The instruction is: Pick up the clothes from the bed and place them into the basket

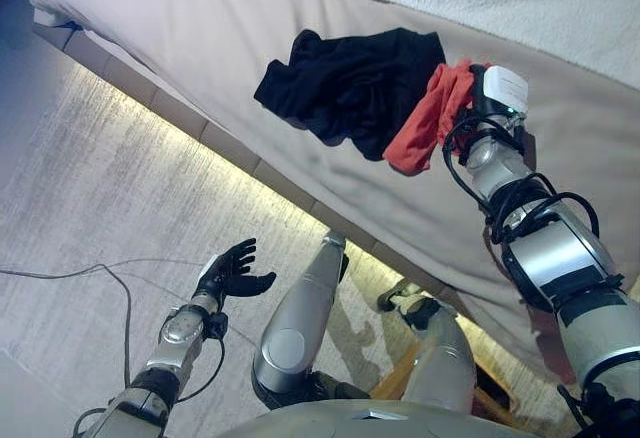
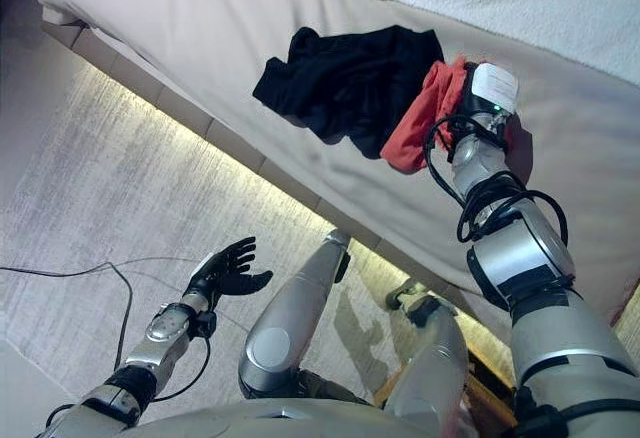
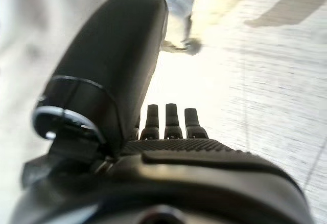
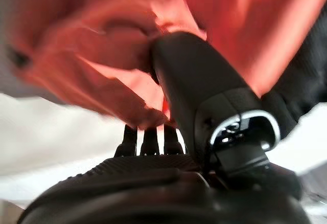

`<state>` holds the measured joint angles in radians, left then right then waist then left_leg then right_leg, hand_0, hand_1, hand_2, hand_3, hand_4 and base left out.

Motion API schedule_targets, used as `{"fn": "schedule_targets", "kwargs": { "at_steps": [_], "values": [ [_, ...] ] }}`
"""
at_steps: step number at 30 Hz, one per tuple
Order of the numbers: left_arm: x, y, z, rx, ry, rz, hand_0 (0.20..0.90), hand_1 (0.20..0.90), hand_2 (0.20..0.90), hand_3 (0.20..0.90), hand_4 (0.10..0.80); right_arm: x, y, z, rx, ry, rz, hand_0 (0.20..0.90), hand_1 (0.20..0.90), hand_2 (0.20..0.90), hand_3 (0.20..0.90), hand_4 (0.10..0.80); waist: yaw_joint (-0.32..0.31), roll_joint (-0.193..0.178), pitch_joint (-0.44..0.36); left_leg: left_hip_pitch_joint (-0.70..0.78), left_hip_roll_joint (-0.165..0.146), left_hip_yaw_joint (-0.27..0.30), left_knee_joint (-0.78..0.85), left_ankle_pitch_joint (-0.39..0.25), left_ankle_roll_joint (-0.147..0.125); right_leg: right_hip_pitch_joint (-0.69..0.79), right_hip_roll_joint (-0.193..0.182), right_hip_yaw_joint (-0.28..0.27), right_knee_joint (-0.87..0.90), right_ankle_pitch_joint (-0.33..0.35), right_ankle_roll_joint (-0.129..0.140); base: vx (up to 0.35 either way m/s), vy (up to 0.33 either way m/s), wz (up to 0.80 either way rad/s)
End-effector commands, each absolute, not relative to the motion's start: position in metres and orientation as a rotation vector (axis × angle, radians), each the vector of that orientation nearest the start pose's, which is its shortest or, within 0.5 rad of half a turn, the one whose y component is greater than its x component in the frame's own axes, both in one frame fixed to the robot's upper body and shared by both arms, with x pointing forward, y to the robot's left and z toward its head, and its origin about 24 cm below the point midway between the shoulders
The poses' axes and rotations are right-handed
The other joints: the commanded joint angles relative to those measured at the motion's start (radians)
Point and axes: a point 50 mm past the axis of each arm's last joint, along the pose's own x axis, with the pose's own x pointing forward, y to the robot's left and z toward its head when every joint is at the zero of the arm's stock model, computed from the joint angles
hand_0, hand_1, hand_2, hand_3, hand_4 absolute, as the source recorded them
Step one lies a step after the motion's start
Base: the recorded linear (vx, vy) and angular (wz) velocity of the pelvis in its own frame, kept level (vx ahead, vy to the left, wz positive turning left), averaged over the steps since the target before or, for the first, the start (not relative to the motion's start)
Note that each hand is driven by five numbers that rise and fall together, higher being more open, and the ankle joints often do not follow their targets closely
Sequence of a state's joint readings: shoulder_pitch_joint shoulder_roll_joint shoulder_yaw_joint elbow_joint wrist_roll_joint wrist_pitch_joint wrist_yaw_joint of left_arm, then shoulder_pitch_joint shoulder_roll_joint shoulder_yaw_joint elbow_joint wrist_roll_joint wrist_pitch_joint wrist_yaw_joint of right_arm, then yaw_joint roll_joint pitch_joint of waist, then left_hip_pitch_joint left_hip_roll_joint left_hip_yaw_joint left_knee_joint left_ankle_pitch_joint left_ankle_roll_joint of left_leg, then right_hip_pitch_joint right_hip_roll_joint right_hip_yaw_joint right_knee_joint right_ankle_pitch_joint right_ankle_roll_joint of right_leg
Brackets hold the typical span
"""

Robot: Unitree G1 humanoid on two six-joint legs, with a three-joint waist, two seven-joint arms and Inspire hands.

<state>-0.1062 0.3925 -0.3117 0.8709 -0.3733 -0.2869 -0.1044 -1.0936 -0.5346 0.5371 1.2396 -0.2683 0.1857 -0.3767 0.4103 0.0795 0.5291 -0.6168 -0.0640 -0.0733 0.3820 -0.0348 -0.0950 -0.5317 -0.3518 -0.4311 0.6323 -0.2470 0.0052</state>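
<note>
Right against our right hand (image 4: 204, 111), its thumb and fingers open, is the red garment (image 1: 432, 118), which lies on the bed (image 1: 200, 28) touching a black garment (image 1: 355, 83). Our left hand (image 1: 232, 273) hangs open above the floor (image 1: 100, 188), holding nothing.

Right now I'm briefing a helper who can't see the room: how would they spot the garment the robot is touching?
Find the beige bed; two garments lie bunched together on it. The one meant is the orange-red cloth, beside the larger black garment, and the right hand is open against it.
</note>
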Motion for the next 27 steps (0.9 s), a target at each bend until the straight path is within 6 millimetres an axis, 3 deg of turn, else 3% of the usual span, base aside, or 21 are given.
{"fn": "schedule_targets", "kwargs": {
  "at_steps": [1, 6, 17, 22, 27],
  "values": [
    [0.177, 0.256, -0.089, 0.131, 0.561, -0.015, 0.900, 0.900, 0.900, 0.900, 0.800, 0.394, -0.292, 0.168, -1.165, 0.208, -0.515, 0.300, 0.300, 0.300, 0.200, 0.100, 0.009, 0.071, -0.017, -0.036, -0.033, 0.041, 0.163, -0.041, 0.135, 0.016, 0.019, 0.028, 0.090, 0.048, 0.030, -0.002, 0.001, -0.52],
    [0.181, 0.264, -0.085, 0.136, 0.568, 0.004, 0.900, 0.900, 0.900, 0.900, 0.800, 0.395, -0.287, 0.165, -1.127, 0.171, -0.488, 0.300, 0.300, 0.300, 0.200, 0.100, -0.001, 0.067, -0.013, 0.006, -0.016, 0.039, 0.112, -0.020, 0.116, 0.081, 0.048, 0.016, 0.015, 0.061, 0.034, 0.010, -0.042, -0.01],
    [0.187, 0.266, -0.079, 0.185, 0.568, -0.012, 0.900, 0.900, 0.900, 0.900, 0.800, 0.389, -0.304, 0.176, -0.997, 0.115, -0.583, 0.300, 0.300, 0.300, 0.200, 0.100, -0.003, 0.029, -0.043, 0.110, 0.024, 0.025, 0.015, 0.011, 0.076, 0.271, 0.117, -0.015, -0.193, 0.104, 0.044, 0.013, -0.105, -0.06],
    [0.176, 0.271, -0.086, 0.219, 0.610, 0.007, 0.900, 0.900, 0.900, 0.900, 0.800, 0.383, -0.314, 0.175, -0.837, 0.063, -0.628, 0.300, 0.300, 0.300, 0.200, 0.100, -0.013, -0.001, -0.084, 0.186, 0.043, 0.034, -0.071, 0.033, 0.054, 0.366, 0.157, -0.016, -0.298, 0.117, 0.048, 0.012, -0.078, 0.08],
    [0.157, 0.270, -0.100, 0.233, 0.682, 0.024, 0.900, 0.900, 0.900, 0.900, 0.800, 0.371, -0.317, 0.153, -0.641, 0.005, -0.615, 0.300, 0.300, 0.300, 0.200, 0.100, -0.052, -0.034, -0.147, 0.290, 0.068, 0.067, -0.192, 0.081, 0.042, 0.465, 0.198, -0.007, -0.438, 0.164, 0.051, -0.020, 0.002, -0.15]
  ]
}}
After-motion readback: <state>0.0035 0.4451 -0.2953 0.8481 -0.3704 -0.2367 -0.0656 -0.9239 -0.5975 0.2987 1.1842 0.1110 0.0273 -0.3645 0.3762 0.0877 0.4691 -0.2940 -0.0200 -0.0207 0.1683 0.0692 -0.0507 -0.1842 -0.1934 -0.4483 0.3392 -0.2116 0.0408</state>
